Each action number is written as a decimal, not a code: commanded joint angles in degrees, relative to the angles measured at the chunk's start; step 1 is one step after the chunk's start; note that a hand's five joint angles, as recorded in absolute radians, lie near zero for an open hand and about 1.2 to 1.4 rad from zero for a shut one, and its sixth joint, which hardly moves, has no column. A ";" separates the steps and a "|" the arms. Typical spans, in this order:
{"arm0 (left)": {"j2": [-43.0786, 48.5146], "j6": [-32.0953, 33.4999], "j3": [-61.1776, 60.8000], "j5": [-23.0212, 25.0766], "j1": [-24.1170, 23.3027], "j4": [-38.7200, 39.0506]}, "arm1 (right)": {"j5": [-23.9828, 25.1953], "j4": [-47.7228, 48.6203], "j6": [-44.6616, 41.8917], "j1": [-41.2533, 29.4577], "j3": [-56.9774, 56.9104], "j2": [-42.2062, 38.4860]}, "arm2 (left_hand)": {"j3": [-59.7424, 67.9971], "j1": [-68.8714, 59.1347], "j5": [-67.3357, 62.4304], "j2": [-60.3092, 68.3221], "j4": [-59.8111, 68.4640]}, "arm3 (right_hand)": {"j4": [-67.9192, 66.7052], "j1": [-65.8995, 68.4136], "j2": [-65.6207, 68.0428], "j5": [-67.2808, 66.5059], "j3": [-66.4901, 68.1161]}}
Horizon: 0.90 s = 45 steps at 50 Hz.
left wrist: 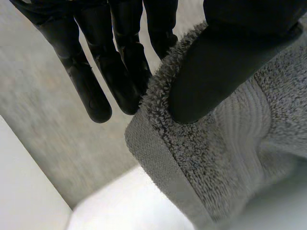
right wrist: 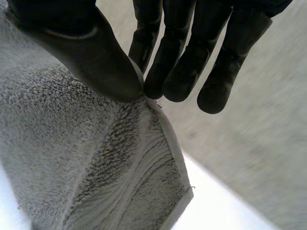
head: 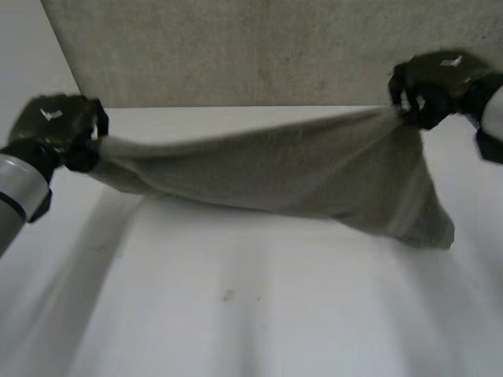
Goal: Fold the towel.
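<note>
Towel (head: 275,177) stretched in the air over the table's (head: 236,314) far edge. Left hand (head: 63,129) pinches one corner between thumb and fingers; right hand (head: 432,82) pinches the other likewise

A white desk (head: 259,314) spreads across the foreground, smooth and crossed by soft shadows, with a small dark mark (head: 227,295) near its middle. Its far edge meets a grey speckled wall (head: 236,47) that looks rough, like concrete. To the left of that wall stands a plain white surface (head: 27,47).
</note>
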<state>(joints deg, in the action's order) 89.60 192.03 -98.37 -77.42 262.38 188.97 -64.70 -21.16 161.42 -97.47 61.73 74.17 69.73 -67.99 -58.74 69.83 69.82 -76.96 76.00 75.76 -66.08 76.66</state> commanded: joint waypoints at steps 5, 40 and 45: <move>-9.61 -7.98 8.35 0.07 -0.20 -6.31 | -0.34 0.51 -8.30 3.78 4.02 18.54 | 10.27 -12.01 -11.26 10.17 10.18 | -3.04 4.00 4.24 -3.92 3.34; 19.10 -7.99 35.49 -0.72 -3.53 -18.55 | -9.64 -8.74 -19.56 -8.61 -22.39 -12.17 | 10.27 -12.01 -11.26 10.17 10.18 | -3.04 4.00 4.24 -3.92 3.34; 23.16 -8.69 46.65 -0.81 -3.80 -17.76 | -14.39 -3.64 -18.95 -10.90 -39.61 -20.70 | 10.27 -12.01 -11.26 10.17 10.18 | -3.04 4.00 4.24 -3.92 3.34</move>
<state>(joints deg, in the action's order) 105.57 184.22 -67.24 -77.96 259.77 170.44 -72.15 -31.11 141.73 -105.01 44.07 65.99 69.74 -67.99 -58.74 69.83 69.82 -77.15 77.16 76.63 -67.86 76.66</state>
